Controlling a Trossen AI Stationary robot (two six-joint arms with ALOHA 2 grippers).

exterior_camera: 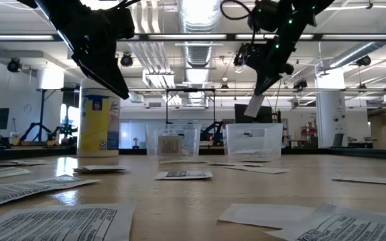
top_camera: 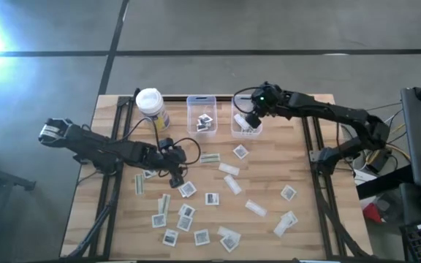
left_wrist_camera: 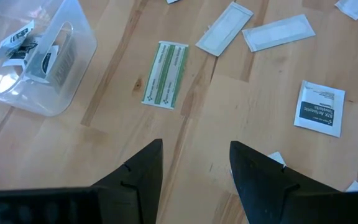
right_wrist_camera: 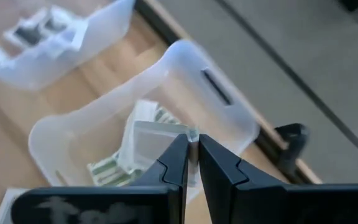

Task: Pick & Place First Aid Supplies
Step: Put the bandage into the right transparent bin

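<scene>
High view: wooden surface (top_camera: 269,234) fills the frame centre, packets strewn over its lower half. Two clear bins sit at upper centre: left bin (top_camera: 202,115) holds dark-print square packets, right bin (top_camera: 245,123) holds strip packets. Yellow container (top_camera: 152,108) stands upper left of the bins.

Right gripper (top_camera: 252,117) hangs over the right bin, jaws pinched on a narrow white strip packet (exterior_camera: 254,106). In the low view the strip dangles above the bin, upper centre-right, clear of the rim. Right wrist view shows it held by one end only, over strips already in the bin.

Left gripper (top_camera: 175,174) hovers left of centre, jaws spread, holding nothing. A green strip (left_wrist_camera: 165,82) lies ahead of it in the left wrist view, and a square packet (left_wrist_camera: 319,109) at centre right.

Risks, my read:
- Strip is light and gripped at the tip, so on release it may flutter or catch the rim and land on the surface beside the bin. Lower before letting go.
- Strip may cling to a finger pad after opening and ride back out.
- Left gripper: flat packets on wood give no edge, so fingers may skate over one or push it into its neighbours. The cluster at lower left is tight, so a double pick is likely.
- Sorting mix-up: a square going into the strip bin.
- Both arms reaching for the adjacent bins together could clash.
</scene>
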